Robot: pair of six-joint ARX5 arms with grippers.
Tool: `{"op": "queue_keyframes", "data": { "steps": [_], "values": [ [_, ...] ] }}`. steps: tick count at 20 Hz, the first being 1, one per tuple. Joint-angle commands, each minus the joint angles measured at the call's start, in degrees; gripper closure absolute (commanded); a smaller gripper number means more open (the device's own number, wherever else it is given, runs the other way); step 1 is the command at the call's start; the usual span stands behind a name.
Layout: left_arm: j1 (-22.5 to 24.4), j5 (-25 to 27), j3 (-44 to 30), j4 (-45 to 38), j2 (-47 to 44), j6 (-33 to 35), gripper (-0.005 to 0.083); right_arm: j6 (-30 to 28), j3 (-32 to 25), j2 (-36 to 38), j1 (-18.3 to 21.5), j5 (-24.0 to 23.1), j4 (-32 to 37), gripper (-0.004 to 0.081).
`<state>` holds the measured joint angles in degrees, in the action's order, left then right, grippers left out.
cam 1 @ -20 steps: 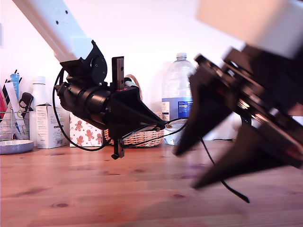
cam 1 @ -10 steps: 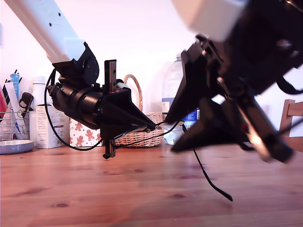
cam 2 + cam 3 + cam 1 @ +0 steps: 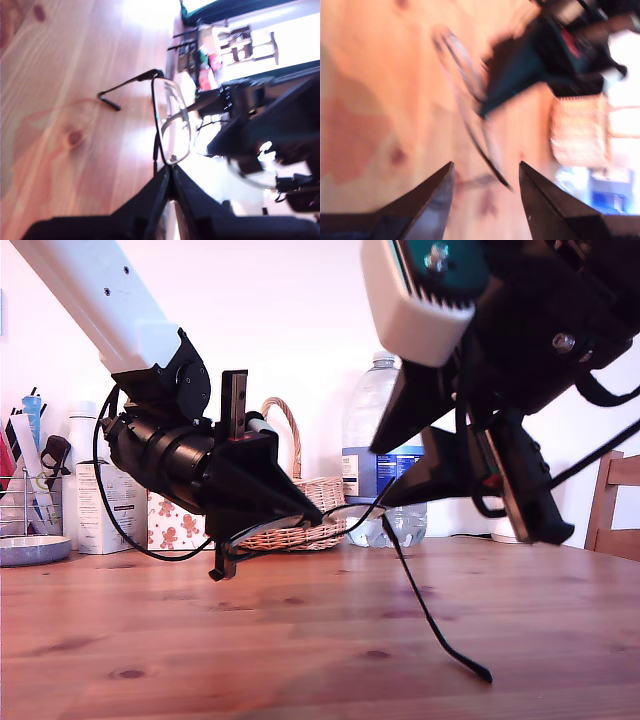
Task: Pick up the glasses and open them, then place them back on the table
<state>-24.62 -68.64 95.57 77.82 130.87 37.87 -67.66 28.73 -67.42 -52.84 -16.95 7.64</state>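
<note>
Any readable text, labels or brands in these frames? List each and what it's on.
None can be read.
Blue label on the clear plastic water bottle: print too small and partly hidden.
White carton at the exterior view's left: dark print too small to read.
Gingerbread-patterned box: pictures only, no words seen.
Both wrist views: too blurred for any text.

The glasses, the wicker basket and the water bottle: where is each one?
glasses (image 3: 172, 125): first wrist view, on the clear lens.
wicker basket (image 3: 300, 530): exterior view, on its woven wall.
water bottle (image 3: 362, 410): exterior view, on its clear shoulder.
</note>
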Motion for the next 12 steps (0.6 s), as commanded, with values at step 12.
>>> {"op": "queue_keyframes", "data": {
  "steps": [12],
  "values": [
    [-0.31,1.88,0.13,0.15,1.44,0.11,0.0795,-6.03,0.28,-1.49,4.26,6.4,-0.2,0.0473]
  ]
}}
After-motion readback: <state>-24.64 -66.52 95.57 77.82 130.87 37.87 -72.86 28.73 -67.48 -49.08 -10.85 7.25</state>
